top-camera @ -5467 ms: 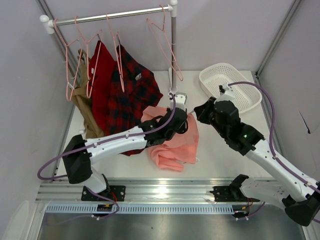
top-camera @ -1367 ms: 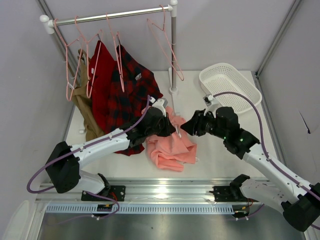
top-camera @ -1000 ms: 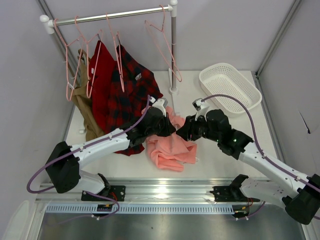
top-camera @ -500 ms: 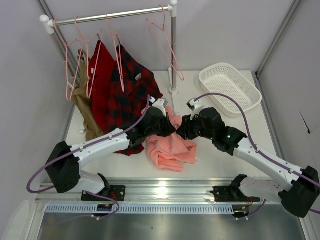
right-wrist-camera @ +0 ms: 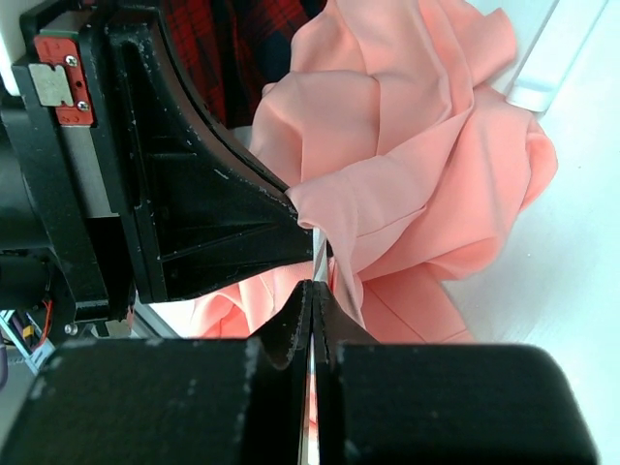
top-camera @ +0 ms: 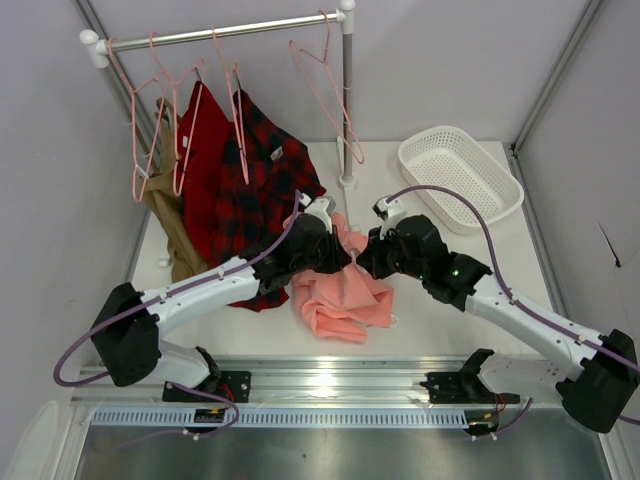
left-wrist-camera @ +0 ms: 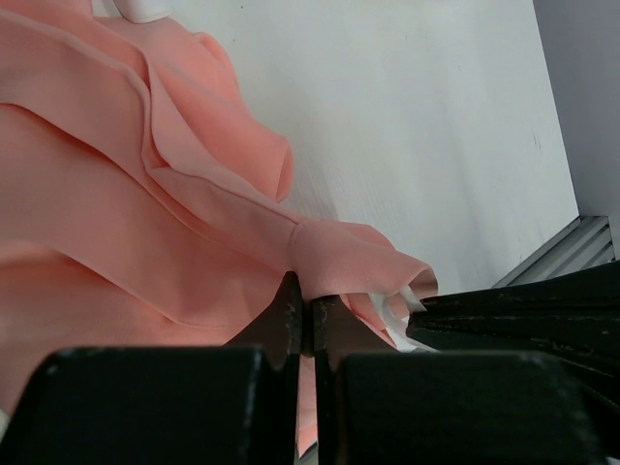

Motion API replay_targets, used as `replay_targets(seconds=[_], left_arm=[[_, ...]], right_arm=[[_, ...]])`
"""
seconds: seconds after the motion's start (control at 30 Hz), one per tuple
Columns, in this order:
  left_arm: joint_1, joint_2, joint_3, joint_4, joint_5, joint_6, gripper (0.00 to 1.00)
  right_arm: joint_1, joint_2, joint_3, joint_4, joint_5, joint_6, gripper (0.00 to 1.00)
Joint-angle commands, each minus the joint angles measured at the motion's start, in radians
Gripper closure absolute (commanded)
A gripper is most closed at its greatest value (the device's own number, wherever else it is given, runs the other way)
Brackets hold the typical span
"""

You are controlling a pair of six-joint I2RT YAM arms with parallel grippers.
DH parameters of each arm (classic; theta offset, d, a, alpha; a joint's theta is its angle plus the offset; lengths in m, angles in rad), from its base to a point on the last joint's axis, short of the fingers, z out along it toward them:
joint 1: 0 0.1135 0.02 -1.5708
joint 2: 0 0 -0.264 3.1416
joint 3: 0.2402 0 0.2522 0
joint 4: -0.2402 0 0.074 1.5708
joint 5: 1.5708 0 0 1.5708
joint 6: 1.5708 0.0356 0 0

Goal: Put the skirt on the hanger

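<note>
The left gripper (left-wrist-camera: 302,305) is pinched shut on a fold of the soft salmon-pink cloth skirt (top-camera: 345,295). The right gripper (right-wrist-camera: 312,302) is closed on the same edge just beside it. The skirt is heaped on the white table (top-camera: 440,300), well apart from the thin pale-pink wire hanger (top-camera: 328,95). The grips should be drawn apart so that the waist is spread before lifting.

Salmon-pink skirt (top-camera: 345,295) crumpled on table (top-camera: 430,310); pink hanger (top-camera: 336,95) on rail (top-camera: 250,30).

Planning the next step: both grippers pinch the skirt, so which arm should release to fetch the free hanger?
Probably left: the right gripper has only just closed on the skirt and can hold it.
</note>
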Motion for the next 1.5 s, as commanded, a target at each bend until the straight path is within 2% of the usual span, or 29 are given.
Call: replay_targets(seconds=[0.0,0.3,0.47,0.6,0.63,0.7,0.8,1.0,1.17,1.23,1.27,1.4,1.43,1.47], left_arm=[[-0.004,-0.022,0.033,0.021,-0.012,0.023,1.00],[-0.004,-0.034,0.013,0.024,-0.012,0.020,0.98],[-0.004,-0.058,0.031,-0.012,-0.039,0.024,0.84],[-0.004,-0.100,0.073,-0.062,-0.061,0.064,0.61],[-0.003,-0.123,0.087,-0.077,-0.067,0.072,0.48],[-0.004,-0.146,0.105,-0.109,-0.084,0.110,0.31],[0.007,-0.184,0.126,-0.169,-0.116,0.165,0.20],[0.062,-0.253,0.188,-0.201,-0.113,0.251,0.14],[0.070,-0.236,0.277,-0.143,-0.073,0.351,0.13],[0.070,-0.190,0.347,-0.132,-0.084,0.370,0.12],[0.070,-0.104,0.457,-0.141,-0.111,0.394,0.11],[0.070,0.000,0.600,-0.173,-0.131,0.410,0.09],[0.070,0.027,0.695,-0.190,-0.139,0.405,0.09],[0.070,0.082,0.721,-0.206,-0.157,0.393,0.09]], right_arm=[[0.006,-0.033,0.041,0.042,0.037,0.026,1.00],[0.001,-0.119,0.024,0.111,0.058,0.186,1.00],[-0.019,-0.110,0.010,0.149,0.054,0.288,1.00],[-0.039,-0.075,-0.008,0.133,0.058,0.365,1.00],[-0.055,-0.075,-0.016,0.142,0.058,0.384,1.00],[-0.075,-0.099,-0.046,0.168,0.051,0.439,1.00],[-0.112,-0.138,-0.079,0.200,0.058,0.506,1.00],[-0.192,-0.205,-0.106,0.200,0.058,0.637,1.00],[-0.246,-0.204,-0.114,0.171,0.077,0.746,1.00],[-0.266,-0.193,-0.112,0.157,0.070,0.810,1.00],[-0.288,-0.170,-0.106,0.183,0.036,0.848,1.00],[-0.290,-0.144,-0.077,0.211,0.017,0.818,1.00],[-0.290,-0.139,-0.071,0.217,0.012,0.798,1.00],[-0.290,-0.136,-0.060,0.212,0.014,0.778,1.00]])
